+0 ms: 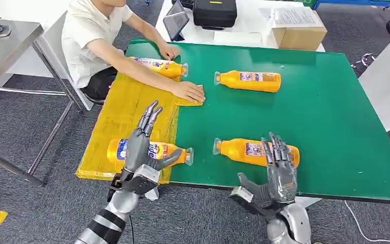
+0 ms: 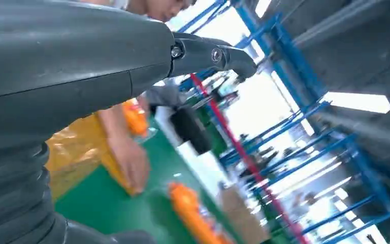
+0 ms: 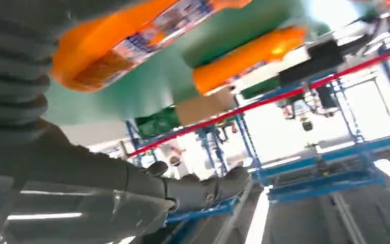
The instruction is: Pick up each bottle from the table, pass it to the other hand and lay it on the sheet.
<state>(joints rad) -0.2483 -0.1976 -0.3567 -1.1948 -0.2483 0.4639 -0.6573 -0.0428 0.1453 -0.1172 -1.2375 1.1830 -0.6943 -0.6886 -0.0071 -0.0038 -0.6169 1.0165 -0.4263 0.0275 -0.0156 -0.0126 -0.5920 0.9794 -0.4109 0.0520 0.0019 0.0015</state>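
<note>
Four orange bottles lie on their sides. One bottle (image 1: 116,150) lies on the yellow sheet (image 1: 117,114) near the front edge, and my left hand (image 1: 142,145) hovers open over its middle, fingers stretched forward. A second bottle (image 1: 161,66) lies at the sheet's far end beside a person's arm. On the green table (image 1: 335,112), the near bottle (image 1: 244,149) lies just ahead of my open right hand (image 1: 279,170), whose fingertips overlap its base end. The far bottle (image 1: 249,81) lies mid-table. The right wrist view shows the near bottle (image 3: 127,35) close by.
A person (image 1: 94,35) sits at the table's far left corner, one hand (image 1: 189,92) pressing the sheet's edge. A cardboard box (image 1: 298,31), a dark case (image 1: 214,12) and a tablet (image 1: 175,21) stand on the white table behind. A grey metal table (image 1: 5,40) stands to the left.
</note>
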